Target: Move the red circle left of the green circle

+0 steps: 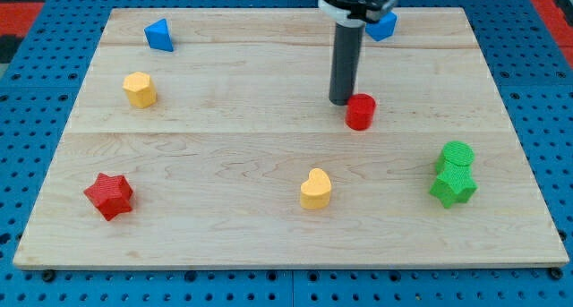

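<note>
The red circle (pixel 360 111) stands right of the board's middle. My tip (pixel 340 100) touches its upper left side. The green circle (pixel 457 154) stands near the board's right edge, lower and to the right of the red circle. It touches the green star (pixel 453 186) just below it.
A blue block (pixel 383 24) sits at the top, partly behind the rod. A blue triangular block (pixel 159 34) is at the top left, a yellow block (pixel 140 89) below it. A red star (pixel 109 195) is at the bottom left, a yellow heart (pixel 315 188) at the bottom middle.
</note>
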Motion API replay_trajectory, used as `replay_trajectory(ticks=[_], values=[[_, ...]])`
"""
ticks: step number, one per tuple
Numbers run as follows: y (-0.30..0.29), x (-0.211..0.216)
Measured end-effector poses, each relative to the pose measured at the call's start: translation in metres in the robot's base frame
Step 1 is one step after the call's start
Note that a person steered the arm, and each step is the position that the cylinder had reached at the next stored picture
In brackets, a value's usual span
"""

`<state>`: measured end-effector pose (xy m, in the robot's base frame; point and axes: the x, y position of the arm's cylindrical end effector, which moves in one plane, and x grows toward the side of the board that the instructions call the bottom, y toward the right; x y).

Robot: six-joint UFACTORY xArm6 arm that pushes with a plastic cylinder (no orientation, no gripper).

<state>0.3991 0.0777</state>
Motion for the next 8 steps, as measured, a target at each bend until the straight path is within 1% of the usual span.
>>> replay_trajectory(ticks=[4,5,6,7,8], values=[[0.036,0.078],[0.04,0.091],[0.026,0.092],[-0.007,0.115],[-0.008,0.157]])
